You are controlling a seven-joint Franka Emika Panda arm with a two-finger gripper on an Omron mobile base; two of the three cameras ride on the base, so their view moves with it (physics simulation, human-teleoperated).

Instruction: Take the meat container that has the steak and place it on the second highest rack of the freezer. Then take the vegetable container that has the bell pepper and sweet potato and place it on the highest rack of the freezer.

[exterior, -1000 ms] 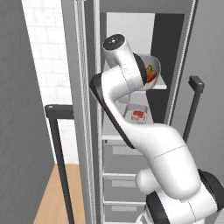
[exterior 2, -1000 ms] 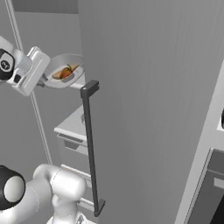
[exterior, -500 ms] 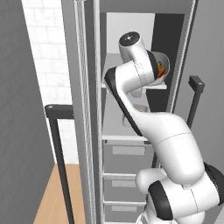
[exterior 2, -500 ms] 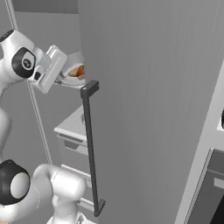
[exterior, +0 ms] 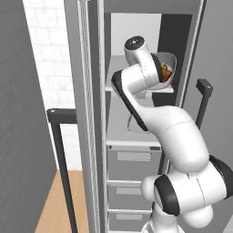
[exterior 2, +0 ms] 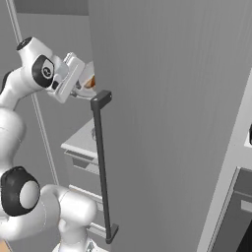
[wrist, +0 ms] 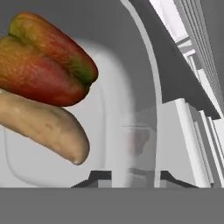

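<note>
**Ana:** Left base view first, biggest thing down: the freezer (exterior: pixel 136 27) stands open, its door (exterior 2: pixel 162 98) swung out beside the arm, with the long dark bar handle (exterior 2: pixel 102 167) running down its edge. Shelves sit above, grey drawers (exterior: pixel 132 161) below.

**Ben:** And the vegetable container (exterior: pixel 164 68)?

**Ana:** Up at the highest rack (exterior: pixel 119 75), carried by the hand (exterior 2: pixel 78 88), just over the shelf edge and tilted. I can't tell whether it touches the rack. The hand view looks straight into it: the bell pepper (wrist: pixel 43 65) lies against the sweet potato (wrist: pixel 43 131), both inside the walls.

**Ben:** Hand state?

**Ana:** Clamped on the container's rim, I'd judge; the fingertips are barely visible.

**Ben:** So which step?

**Ana:** The second one, placing the vegetables up top. A pale tray sits on the rack below, half hidden by the arm; likely the meat container (exterior: pixel 136 125). Next move calls for levelling the bowl, settling it on the shelf, then letting go.

**Ben:** Anything in the way?

**Ana:** The door edge and handle are close beside the wrist; the tilt could spill the vegetables.
</note>
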